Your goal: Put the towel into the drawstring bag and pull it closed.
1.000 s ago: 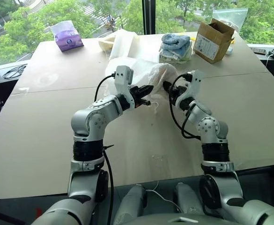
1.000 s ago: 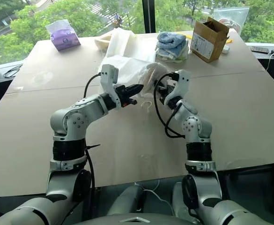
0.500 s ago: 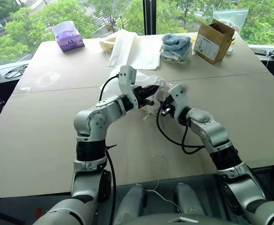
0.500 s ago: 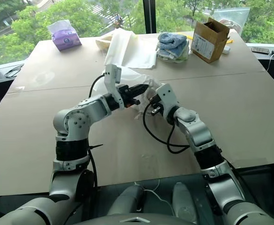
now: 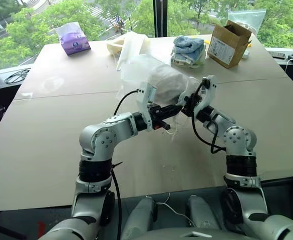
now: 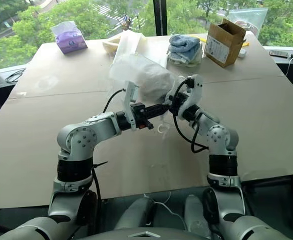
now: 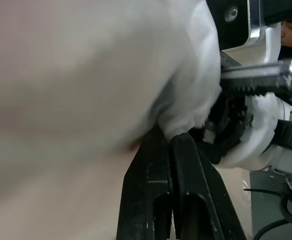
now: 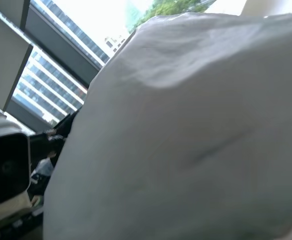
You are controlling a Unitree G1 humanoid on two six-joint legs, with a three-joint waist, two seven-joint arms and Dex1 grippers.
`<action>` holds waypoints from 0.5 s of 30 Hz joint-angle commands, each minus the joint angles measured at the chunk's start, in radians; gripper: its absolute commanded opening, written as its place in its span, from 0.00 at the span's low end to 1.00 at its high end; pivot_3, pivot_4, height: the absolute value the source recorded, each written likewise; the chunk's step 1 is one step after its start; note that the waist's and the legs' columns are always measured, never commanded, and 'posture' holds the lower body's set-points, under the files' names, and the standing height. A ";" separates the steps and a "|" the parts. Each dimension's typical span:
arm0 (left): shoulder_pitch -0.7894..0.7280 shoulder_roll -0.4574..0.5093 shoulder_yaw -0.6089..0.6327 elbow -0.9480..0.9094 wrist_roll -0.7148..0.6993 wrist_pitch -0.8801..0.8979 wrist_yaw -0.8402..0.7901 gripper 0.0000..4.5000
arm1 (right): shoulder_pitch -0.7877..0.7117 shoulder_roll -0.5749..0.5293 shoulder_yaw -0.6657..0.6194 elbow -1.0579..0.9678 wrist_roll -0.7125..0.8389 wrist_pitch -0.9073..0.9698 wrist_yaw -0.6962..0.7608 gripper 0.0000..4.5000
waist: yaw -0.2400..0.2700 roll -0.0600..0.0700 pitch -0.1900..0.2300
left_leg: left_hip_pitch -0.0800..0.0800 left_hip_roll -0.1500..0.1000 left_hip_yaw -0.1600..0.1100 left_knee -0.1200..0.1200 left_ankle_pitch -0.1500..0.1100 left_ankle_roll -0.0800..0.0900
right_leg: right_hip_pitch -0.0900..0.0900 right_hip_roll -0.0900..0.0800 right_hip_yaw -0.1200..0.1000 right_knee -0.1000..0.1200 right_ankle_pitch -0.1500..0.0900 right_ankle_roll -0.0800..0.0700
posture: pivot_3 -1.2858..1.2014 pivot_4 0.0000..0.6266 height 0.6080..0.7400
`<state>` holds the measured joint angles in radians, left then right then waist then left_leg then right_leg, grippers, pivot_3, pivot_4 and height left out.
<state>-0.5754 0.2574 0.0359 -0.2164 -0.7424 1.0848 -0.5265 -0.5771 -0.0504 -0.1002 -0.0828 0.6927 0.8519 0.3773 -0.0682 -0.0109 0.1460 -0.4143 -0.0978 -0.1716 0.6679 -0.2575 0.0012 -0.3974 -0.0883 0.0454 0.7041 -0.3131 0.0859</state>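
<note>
Since a second ago the drawstring bag point(image 5: 159, 80) has come up off the surface point(image 5: 46, 150): it lay slumped between the arms then, and now it hangs bulging above them, gathered at its mouth where the two grippers meet. That lift makes sense for closing, since the bag's weight can pull against the cord as the mouth is drawn in. The bulge suggests the towel is already inside, though it cannot be made out through the fabric. The left gripper point(image 5: 175, 107) has swung in toward the right one and is pressed together on the puckered edge of the bag's mouth, as the left wrist view shows point(image 7: 178, 131). The right gripper point(image 5: 190, 102) sits just beside it, against the same gathered edge; its jaws look nearly together, probably on cloth or cord, but what it pinches is hidden. A loop of thin cord point(image 5: 172, 131) dangles below the two grippers, slack, so the mouth is likely not yet cinched.
</note>
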 commanded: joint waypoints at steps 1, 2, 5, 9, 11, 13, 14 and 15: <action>-0.017 0.025 -0.005 -0.002 0.010 -0.097 -0.076 0.00 | 0.013 -0.022 0.096 -0.034 -0.080 -0.068 0.033 0.02 | -0.002 0.000 0.000 | 0.000 0.000 0.001 0.000 0.000 0.000 | 0.000 0.000 0.000 0.000 0.000 0.000 | 0.52 0.24 1.00; -0.021 0.028 0.000 0.008 0.009 -0.110 -0.087 0.00 | 0.009 -0.028 0.098 -0.020 -0.102 -0.092 0.024 0.13 | -0.003 0.000 0.000 | 0.000 0.000 0.001 0.000 0.000 0.000 | 0.000 0.000 0.001 0.001 0.000 0.000 | 0.52 0.24 1.00; -0.033 0.047 0.003 0.035 0.022 -0.155 -0.128 0.00 | -0.006 -0.039 0.095 0.020 -0.153 -0.147 0.014 0.44 | 0.001 0.000 0.000 | 0.001 0.000 0.001 0.000 0.000 0.000 | 0.000 0.000 0.001 0.001 0.000 0.000 | 0.52 0.24 1.00; -0.059 0.061 0.011 0.091 0.049 -0.210 -0.154 0.00 | -0.001 -0.054 0.102 0.025 -0.190 -0.168 0.011 0.88 | 0.002 0.000 0.000 | 0.000 0.000 0.001 0.000 0.000 0.000 | 0.000 0.000 0.001 0.001 0.000 0.000 | 0.52 0.24 1.00; -0.080 0.064 0.023 0.127 0.062 -0.241 -0.161 0.00 | 0.011 -0.068 0.101 0.020 -0.202 -0.166 0.010 0.99 | 0.002 0.000 0.000 | 0.000 0.000 0.000 0.000 0.000 0.000 | 0.000 0.000 0.000 0.001 0.000 0.000 | 0.52 0.24 1.00; -0.100 0.069 0.033 0.158 0.073 -0.267 -0.169 0.00 | 0.023 -0.085 0.097 0.016 -0.220 -0.161 -0.003 0.99 | 0.001 0.000 0.000 | 0.000 0.000 0.000 0.000 0.000 0.000 | 0.000 0.000 0.000 0.001 0.000 0.000 | 0.52 0.24 1.00; -0.108 0.071 0.034 0.170 0.080 -0.280 -0.172 0.00 | 0.030 -0.097 0.100 0.011 -0.228 -0.159 -0.001 0.99 | 0.001 0.000 0.000 | 0.000 0.000 0.000 0.000 0.000 0.000 | 0.000 0.000 0.000 0.001 0.000 0.000 | 0.52 0.24 1.00; -0.113 0.072 0.035 0.179 0.085 -0.288 -0.175 0.00 | 0.034 -0.104 0.104 0.007 -0.233 -0.158 0.001 0.99 | 0.002 0.000 0.000 | 0.000 0.000 0.000 0.000 0.000 0.000 | 0.000 0.000 0.001 0.001 0.000 0.000 | 0.52 0.24 1.00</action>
<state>-0.6343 0.3244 0.0236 -0.0151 -0.6556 0.8679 -0.6912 -0.5637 -0.1490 -0.0277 -0.0539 0.4708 0.6747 0.3682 -0.0666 -0.0106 0.1462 -0.4142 -0.0978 -0.1716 0.6680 -0.2573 0.0010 -0.3977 -0.0884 0.0454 0.7047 -0.3131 0.0859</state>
